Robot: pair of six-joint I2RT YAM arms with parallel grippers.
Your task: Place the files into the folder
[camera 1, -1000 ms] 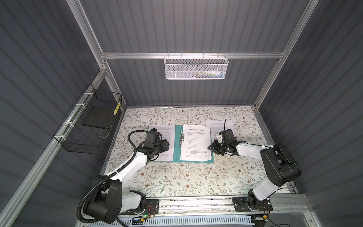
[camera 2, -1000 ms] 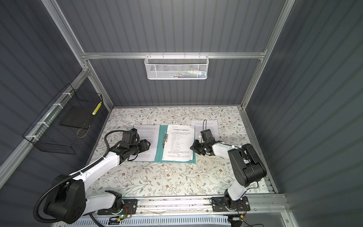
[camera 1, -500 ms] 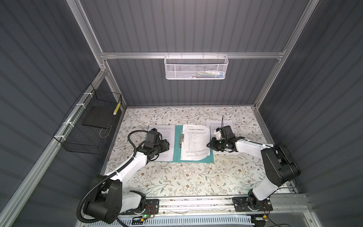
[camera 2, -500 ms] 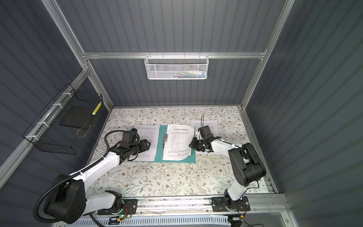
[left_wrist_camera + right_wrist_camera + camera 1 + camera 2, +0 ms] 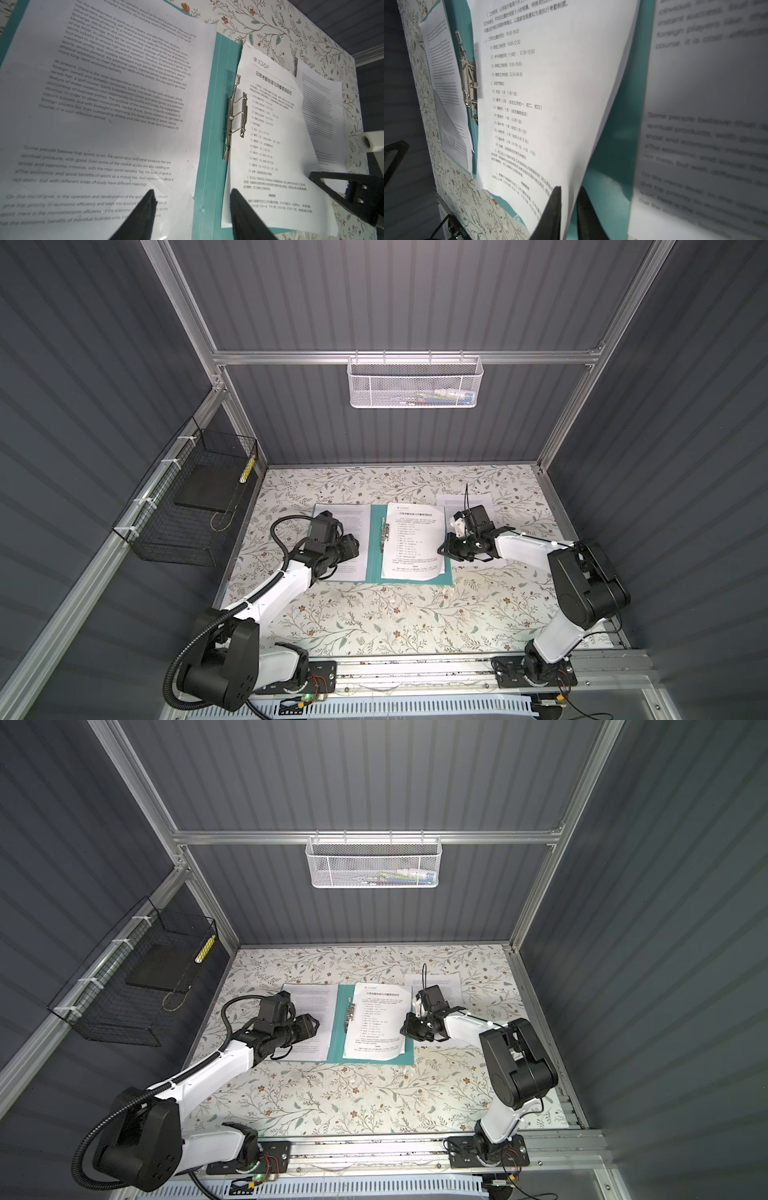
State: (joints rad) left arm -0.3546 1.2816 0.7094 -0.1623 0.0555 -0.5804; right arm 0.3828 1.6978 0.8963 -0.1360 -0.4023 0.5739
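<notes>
The teal folder (image 5: 374, 568) (image 5: 338, 1048) (image 5: 209, 155) (image 5: 612, 145) lies open on the floral table, its metal clip (image 5: 384, 533) (image 5: 239, 116) along the spine. One of the files, a text sheet (image 5: 353, 514) (image 5: 316, 998) (image 5: 104, 104), rests on its left half. My left gripper (image 5: 353, 547) (image 5: 311, 1025) (image 5: 192, 192) hovers open over that sheet near the spine. My right gripper (image 5: 442, 549) (image 5: 404, 1029) (image 5: 569, 189) is shut on the curled right edge of the titled sheet (image 5: 411, 543) (image 5: 374, 1023) (image 5: 270, 135) (image 5: 550, 83) over the right half. A third sheet (image 5: 453, 502) (image 5: 440, 982) (image 5: 320, 116) lies beside the folder, back right.
A black wire basket (image 5: 187, 510) (image 5: 124, 990) holding a dark slab hangs on the left wall. A white mesh basket (image 5: 415, 383) (image 5: 374, 863) hangs on the back wall. The arms' base rail (image 5: 415, 668) runs along the front edge.
My right gripper has shifted slightly left with the titled sheet, whose right edge now curls up. The left arm has not moved.
</notes>
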